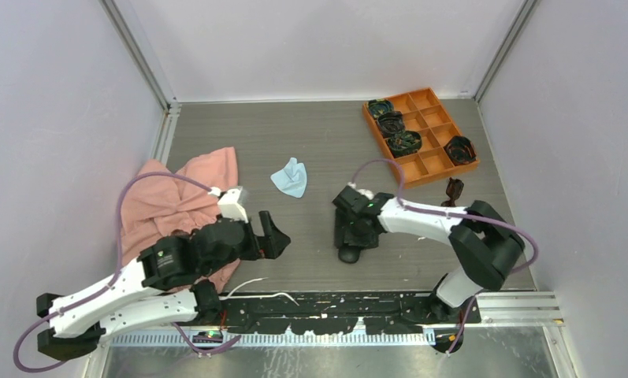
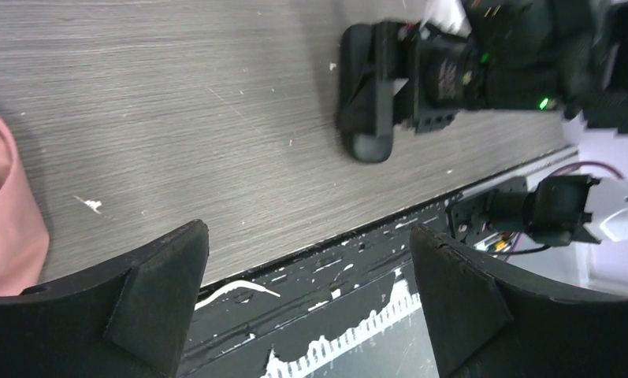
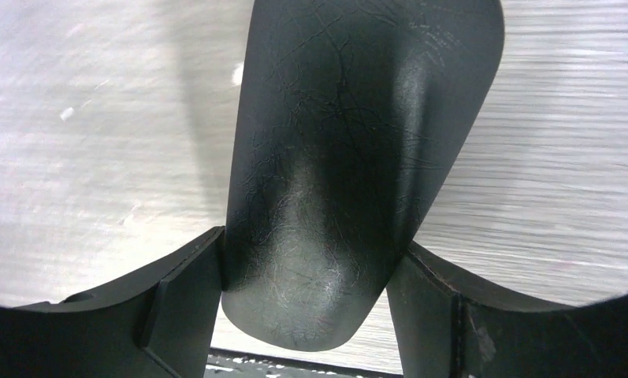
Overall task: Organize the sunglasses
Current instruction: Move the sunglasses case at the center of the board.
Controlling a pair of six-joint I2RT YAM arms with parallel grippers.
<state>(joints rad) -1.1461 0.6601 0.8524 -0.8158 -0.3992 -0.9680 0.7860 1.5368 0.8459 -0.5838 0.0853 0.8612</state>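
The sunglasses (image 1: 453,190), a small folded dark pair with reddish lenses, lie on the table just in front of the orange tray, behind my right arm. The closed black glasses case (image 1: 348,252) lies mid-table. My right gripper (image 1: 354,235) is over it. In the right wrist view the case (image 3: 350,157) fills the gap and both fingers of the right gripper (image 3: 306,303) press its sides. My left gripper (image 1: 269,236) is open and empty, left of the case. Its wrist view shows the left gripper (image 2: 310,276) over the table's near edge, with the case (image 2: 363,94) beyond.
An orange compartment tray (image 1: 432,175) at the back right holds several dark coiled bundles (image 1: 403,142). A pink cloth (image 1: 176,201) lies at the left under my left arm. A small light-blue cloth (image 1: 289,178) lies mid-table. A black rail (image 1: 334,303) runs along the near edge.
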